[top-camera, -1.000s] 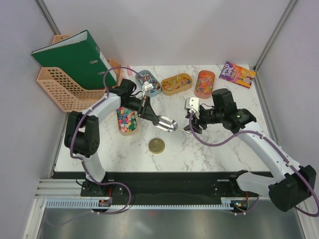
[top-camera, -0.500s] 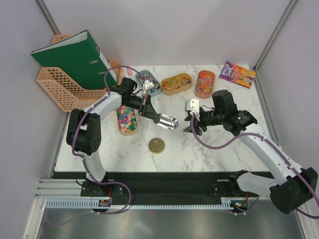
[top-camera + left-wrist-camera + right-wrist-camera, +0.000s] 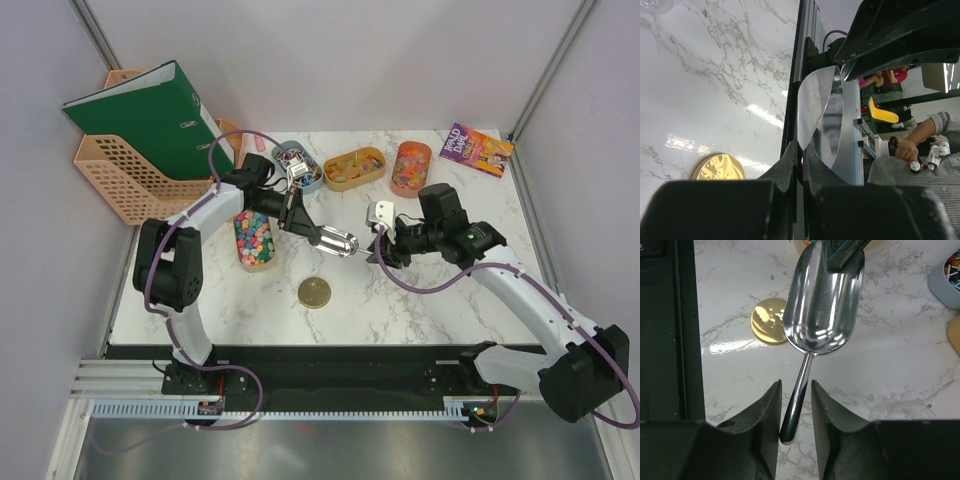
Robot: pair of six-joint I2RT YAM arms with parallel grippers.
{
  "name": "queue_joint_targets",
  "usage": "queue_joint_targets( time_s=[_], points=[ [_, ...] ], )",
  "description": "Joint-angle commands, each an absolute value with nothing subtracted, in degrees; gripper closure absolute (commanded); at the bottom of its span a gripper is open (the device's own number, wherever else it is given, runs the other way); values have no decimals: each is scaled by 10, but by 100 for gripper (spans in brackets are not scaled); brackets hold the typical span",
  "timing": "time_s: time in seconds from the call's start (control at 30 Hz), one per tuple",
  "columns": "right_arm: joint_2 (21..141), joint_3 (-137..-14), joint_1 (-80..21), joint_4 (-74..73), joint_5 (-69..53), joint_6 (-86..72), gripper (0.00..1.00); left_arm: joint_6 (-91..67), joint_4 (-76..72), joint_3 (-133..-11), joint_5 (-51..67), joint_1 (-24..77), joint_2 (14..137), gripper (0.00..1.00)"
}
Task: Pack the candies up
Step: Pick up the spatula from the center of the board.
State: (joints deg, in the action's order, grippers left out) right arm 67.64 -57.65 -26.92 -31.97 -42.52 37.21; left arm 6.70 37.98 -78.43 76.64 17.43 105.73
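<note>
The candies (image 3: 254,240) fill an oval tray left of centre; more lie in three trays at the back (image 3: 354,167). My left gripper (image 3: 308,231) is shut on the rim of the silver scoop (image 3: 337,243) and holds it above the table. In the left wrist view my left gripper (image 3: 801,148) pinches the scoop's thin edge (image 3: 820,117). My right gripper (image 3: 377,251) is partly open. In the right wrist view my right gripper (image 3: 795,386) has the scoop's handle (image 3: 798,397) between its spread jaws, and the bowl (image 3: 822,300) looks empty.
A round gold lid (image 3: 314,293) lies on the marble in front of the scoop and also shows in the right wrist view (image 3: 769,327). A clear jar rim (image 3: 902,410) sits by my right fingers. A peach basket with a green binder (image 3: 150,120) stands back left, a book (image 3: 476,149) back right.
My right gripper has partly closed its jaws around the scoop's handle. My left gripper has moved the scoop slightly towards the back.
</note>
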Motion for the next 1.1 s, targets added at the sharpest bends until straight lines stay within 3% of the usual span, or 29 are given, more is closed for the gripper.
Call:
queue_joint_targets(
  time_s=[0.0, 0.2, 0.27, 0.3, 0.43, 0.67, 0.7, 0.73, 1.07],
  points=[
    [681, -581, -276, -292, -425, 368, 64, 51, 366, -799, 786, 175, 1056, 98],
    [688, -584, -282, -291, -406, 360, 81, 46, 360, -802, 783, 175, 1057, 98],
    [687, -584, -283, -286, -392, 352, 95, 36, 359, -802, 769, 175, 1057, 97],
    [686, -583, -284, -280, -384, 330, 100, 33, 358, -803, 759, 175, 1056, 84],
    [685, -584, -257, -254, -331, 264, 100, 51, 363, -824, 649, 172, 1035, 64],
    [692, -601, -126, -248, -276, 249, 100, 78, 317, -860, 454, 167, 1027, 60],
    [695, -611, -90, -248, -269, 252, 100, 69, 311, -870, 454, 168, 1052, 50],
    [701, -615, -72, -250, -267, 257, 100, 62, 306, -894, 462, 170, 1065, 46],
    [712, -638, 82, -274, -244, 295, 100, 101, 349, -1194, 336, 327, 1294, 64]
  ],
)
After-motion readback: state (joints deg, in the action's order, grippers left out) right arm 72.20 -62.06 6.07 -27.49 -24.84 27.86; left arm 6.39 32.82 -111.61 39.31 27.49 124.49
